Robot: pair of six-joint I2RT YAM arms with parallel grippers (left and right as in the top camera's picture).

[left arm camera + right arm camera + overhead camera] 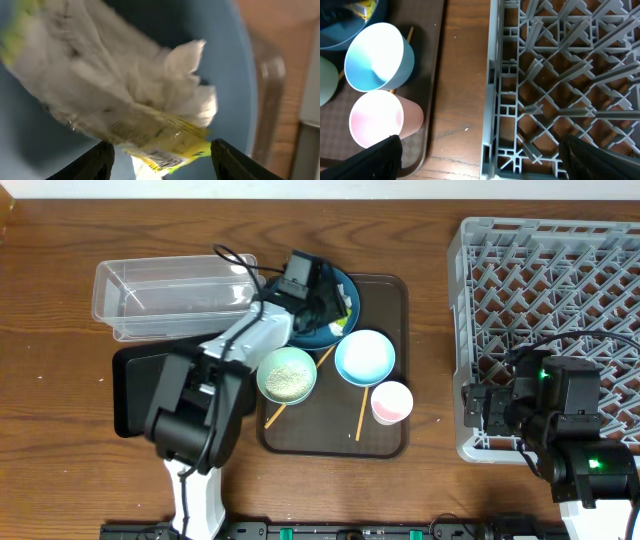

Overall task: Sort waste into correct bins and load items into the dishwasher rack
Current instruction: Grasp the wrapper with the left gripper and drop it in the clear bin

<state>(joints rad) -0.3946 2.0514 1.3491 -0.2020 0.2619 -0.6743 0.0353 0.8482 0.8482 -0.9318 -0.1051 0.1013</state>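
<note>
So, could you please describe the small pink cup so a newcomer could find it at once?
Start at the brown serving tray in the middle of the table, left of the big grey rack. The cup sits near the tray's corner nearest the rack and the robot, right beside the light blue bowl. It is the smallest vessel there and the only pink one.
</note>
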